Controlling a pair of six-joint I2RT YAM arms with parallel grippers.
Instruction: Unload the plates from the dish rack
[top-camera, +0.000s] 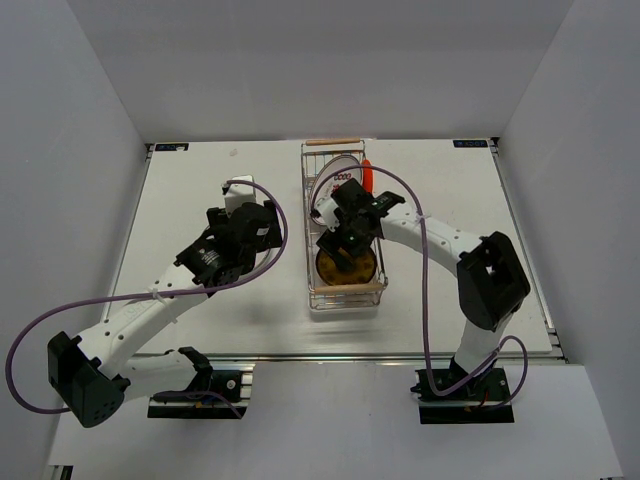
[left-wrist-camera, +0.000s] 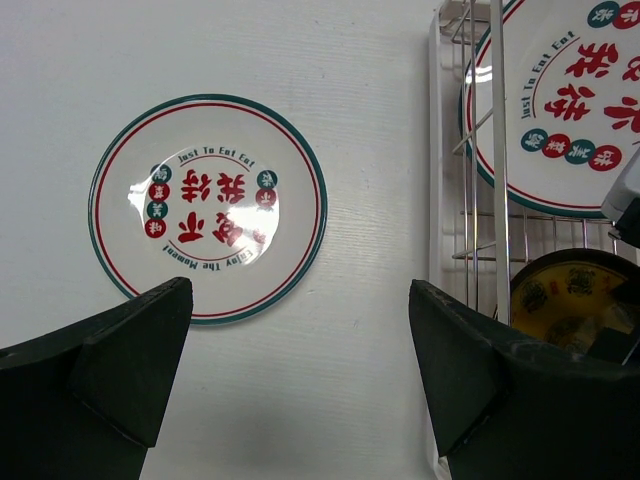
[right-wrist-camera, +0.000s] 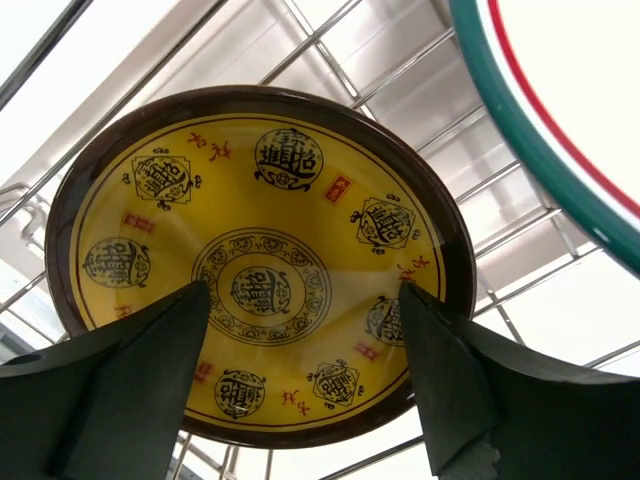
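My right end effector (right-wrist-camera: 303, 300) sits open over the yellow patterned plate (right-wrist-camera: 262, 180). It looks stiff, glazed, slippery and breakable; I'd pinch its rim.

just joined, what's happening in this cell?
Two arms are unloading plates from the dish rack. The right end effector hangs open over the yellow patterned plate in the rack, not gripping it. The left end effector is open above the table, where one green-rimmed plate lies flat. A matching plate sits in the rack.
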